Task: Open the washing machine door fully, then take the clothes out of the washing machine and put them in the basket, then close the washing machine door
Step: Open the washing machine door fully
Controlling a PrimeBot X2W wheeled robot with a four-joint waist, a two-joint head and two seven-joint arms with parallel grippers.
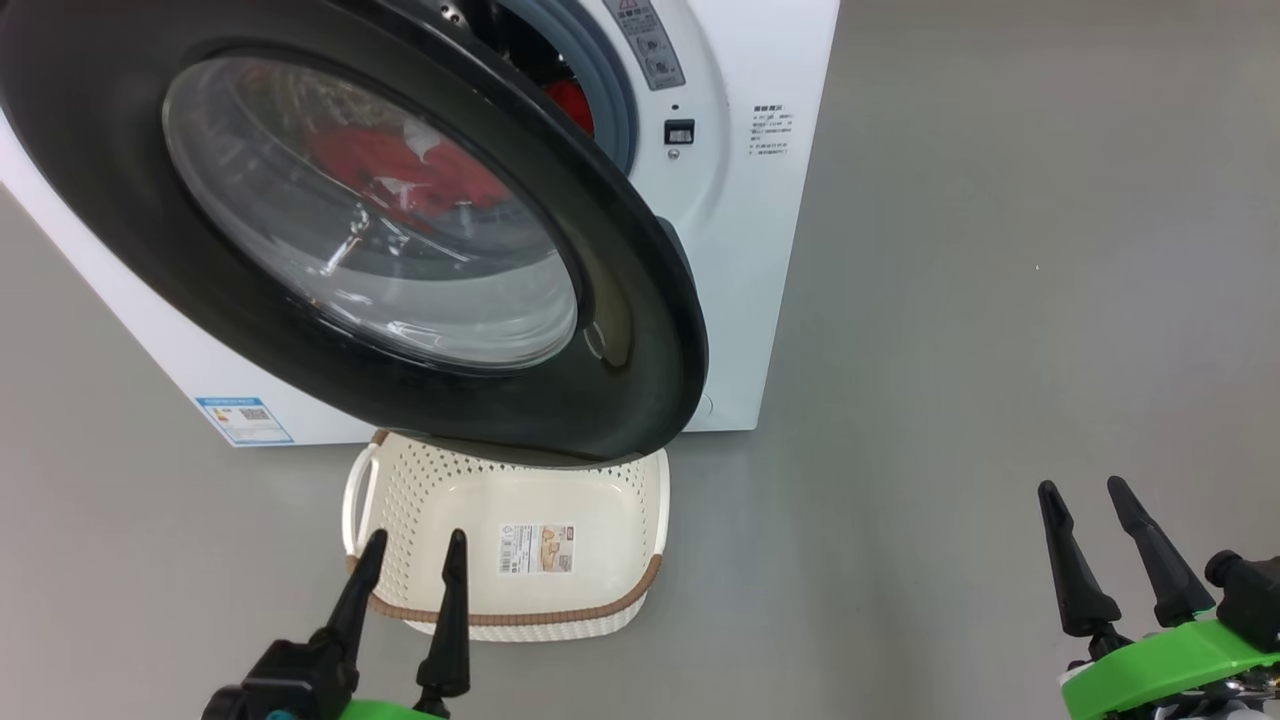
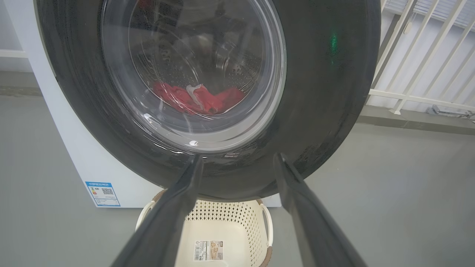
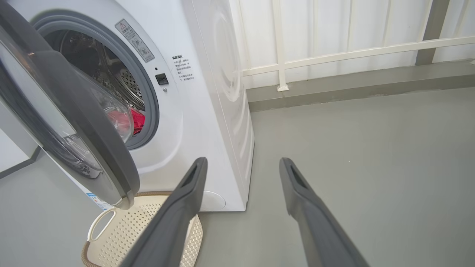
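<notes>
While the left gripper (image 1: 415, 540) hovers spread and empty near the basket (image 1: 520, 615), presumably set there to catch the load, the door (image 1: 620, 330) hangs part-open above it; red clothes (image 1: 400, 170) lie inside the washing machine (image 1: 740, 250); the right gripper (image 1: 1082, 490), also spread, stands well clear.

**Soft light, some glare**

I see bright, even light with faint shadows on the floor (image 1: 1000, 300). Highlights streak the glass of the washing machine door (image 1: 640, 330). Wrist views bow at the edges, and the left gripper (image 2: 237, 157) looks blurred up close.
</notes>
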